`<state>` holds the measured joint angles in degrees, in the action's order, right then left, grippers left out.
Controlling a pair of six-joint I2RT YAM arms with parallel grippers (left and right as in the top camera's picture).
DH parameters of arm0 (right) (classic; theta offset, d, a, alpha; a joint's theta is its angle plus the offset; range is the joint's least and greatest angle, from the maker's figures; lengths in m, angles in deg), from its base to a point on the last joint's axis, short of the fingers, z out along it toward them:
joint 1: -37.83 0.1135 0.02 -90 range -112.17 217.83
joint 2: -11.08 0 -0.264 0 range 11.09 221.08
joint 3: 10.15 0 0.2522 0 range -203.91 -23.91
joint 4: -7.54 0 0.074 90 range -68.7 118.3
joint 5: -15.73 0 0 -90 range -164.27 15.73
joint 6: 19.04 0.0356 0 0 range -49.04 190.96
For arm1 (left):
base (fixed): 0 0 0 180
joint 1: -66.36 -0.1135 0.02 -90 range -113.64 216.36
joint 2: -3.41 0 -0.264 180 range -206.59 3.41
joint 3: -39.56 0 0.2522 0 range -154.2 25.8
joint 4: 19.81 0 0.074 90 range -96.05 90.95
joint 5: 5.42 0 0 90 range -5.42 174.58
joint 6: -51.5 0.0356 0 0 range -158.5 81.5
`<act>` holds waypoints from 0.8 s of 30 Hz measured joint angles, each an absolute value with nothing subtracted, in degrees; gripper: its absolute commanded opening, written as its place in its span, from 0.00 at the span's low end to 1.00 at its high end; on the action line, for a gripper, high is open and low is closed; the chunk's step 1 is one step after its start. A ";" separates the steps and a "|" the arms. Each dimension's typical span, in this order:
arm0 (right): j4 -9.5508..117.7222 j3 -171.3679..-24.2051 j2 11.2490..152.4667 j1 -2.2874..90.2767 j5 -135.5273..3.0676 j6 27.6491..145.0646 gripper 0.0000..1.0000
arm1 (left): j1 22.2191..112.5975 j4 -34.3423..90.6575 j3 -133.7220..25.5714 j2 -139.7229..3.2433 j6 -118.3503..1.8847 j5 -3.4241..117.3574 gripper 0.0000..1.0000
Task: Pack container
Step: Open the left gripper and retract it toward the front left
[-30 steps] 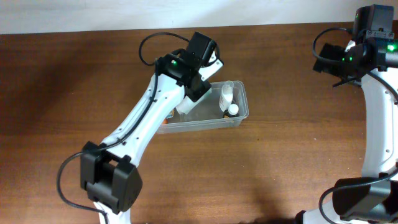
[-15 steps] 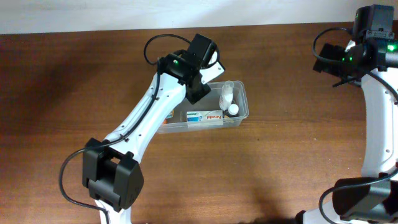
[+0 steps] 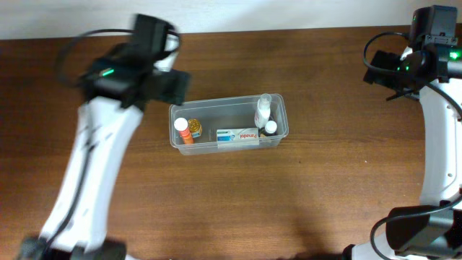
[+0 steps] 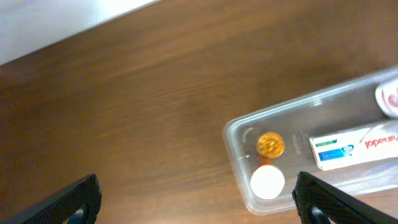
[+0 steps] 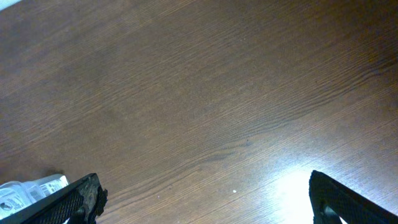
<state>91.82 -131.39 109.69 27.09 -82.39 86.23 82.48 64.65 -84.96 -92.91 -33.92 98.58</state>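
Note:
The clear container (image 3: 216,105) sits mid-table. Inside it are an orange bottle with a white cap (image 3: 184,131), a white box (image 3: 238,136), a clear bottle (image 3: 263,110) and a small white-capped bottle (image 3: 270,128). My left gripper (image 3: 167,85) is blurred, up and to the left of the tub, open and empty. In the left wrist view the left gripper (image 4: 199,199) hangs over bare wood, with the container's left end (image 4: 236,134), the white cap (image 4: 268,182) and the box (image 4: 351,149) to its right. My right gripper (image 5: 205,199) is open over bare table.
The right arm (image 3: 426,65) stands at the far right of the table, well away from the tub. A pale wall edge runs along the back of the brown wooden table (image 3: 325,188). Cables loop off both arms.
The left arm has swung left and back, off the container, and its jaws have opened wide. The tub's left end with the orange bottle now shows. The right arm has not moved.

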 measured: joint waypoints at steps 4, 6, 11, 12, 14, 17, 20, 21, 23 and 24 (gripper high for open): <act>91.78 -131.39 109.71 27.09 -82.41 86.25 0.98 | 79.99 66.20 -85.02 -82.81 -36.47 98.80 0.99; 91.82 -131.39 109.71 27.09 -82.39 86.23 0.98 | 80.05 63.86 -81.66 -77.74 -38.11 98.84 0.99; 91.71 -131.39 109.71 27.09 -82.41 86.25 0.99 | 80.05 53.46 -63.98 -63.97 -42.51 99.70 0.99; 91.84 -131.39 109.69 27.09 -82.39 86.23 0.98 | 80.05 50.94 -58.95 -60.73 -43.40 99.87 0.99; 91.78 -131.39 109.71 27.09 -82.39 86.23 0.98 | 80.05 44.60 -49.55 -55.18 -45.17 100.00 0.99; 91.80 -131.39 109.69 27.09 -82.41 86.25 0.98 | 80.05 35.97 -36.70 -48.58 -48.74 100.05 0.99; 91.80 -131.39 109.69 27.09 -82.39 86.23 0.99 | 80.05 31.32 -27.54 -45.32 -51.27 98.93 0.99; 91.80 -131.39 109.69 27.09 -82.39 86.23 0.98 | 80.05 31.27 -26.34 -45.21 -51.62 98.47 0.99; 91.80 -131.39 109.69 27.09 -82.39 86.23 0.98 | 80.05 31.34 -24.59 -45.50 -52.06 97.55 0.99; 91.80 -131.39 109.71 27.09 -82.39 86.25 0.98 | 80.05 31.36 -24.26 -45.83 -52.28 97.16 0.99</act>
<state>91.80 -131.39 109.71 27.09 -82.39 86.25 80.05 31.36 -24.26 -45.83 -52.28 97.16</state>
